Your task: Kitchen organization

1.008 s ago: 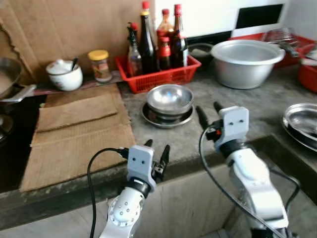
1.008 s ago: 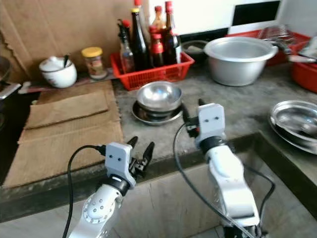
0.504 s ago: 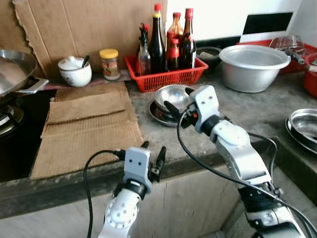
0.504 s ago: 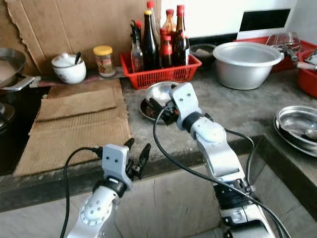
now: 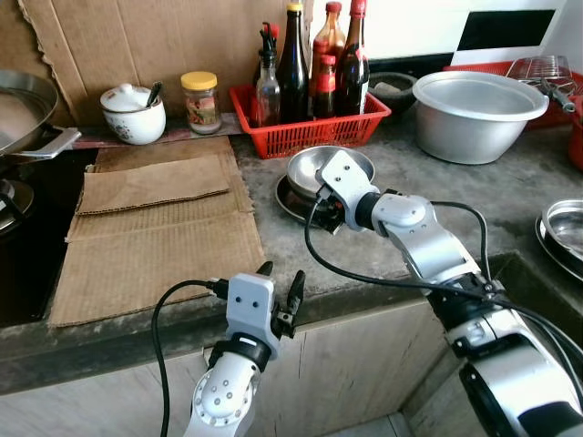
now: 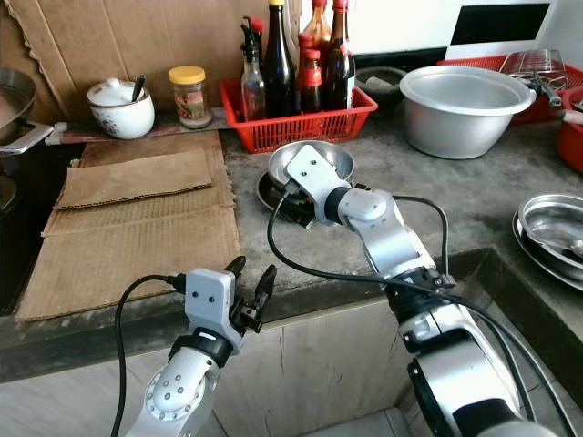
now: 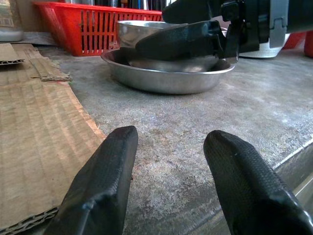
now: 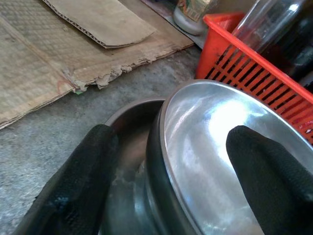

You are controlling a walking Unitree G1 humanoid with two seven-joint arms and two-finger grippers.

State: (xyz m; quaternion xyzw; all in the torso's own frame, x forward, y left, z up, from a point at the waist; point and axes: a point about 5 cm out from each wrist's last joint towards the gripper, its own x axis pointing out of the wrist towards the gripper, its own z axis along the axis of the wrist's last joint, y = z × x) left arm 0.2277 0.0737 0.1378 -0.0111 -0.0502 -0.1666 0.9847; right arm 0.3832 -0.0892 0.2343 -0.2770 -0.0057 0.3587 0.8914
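The right end effector, released, straddles the shiny round steel bowl's nine-o'clock rim, seemingly to grasp it; the left end effector idles, released.

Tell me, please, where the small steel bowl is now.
The bowl sits in a shallow steel plate on the counter, just in front of the red basket, with the right gripper straddling its rim.

Home kitchen: stove, sauce bottles.

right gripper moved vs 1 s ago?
Yes. The right gripper went from the counter's front edge forward and leftward to the steel bowl; its open fingers now straddle the bowl's rim, below the red basket.
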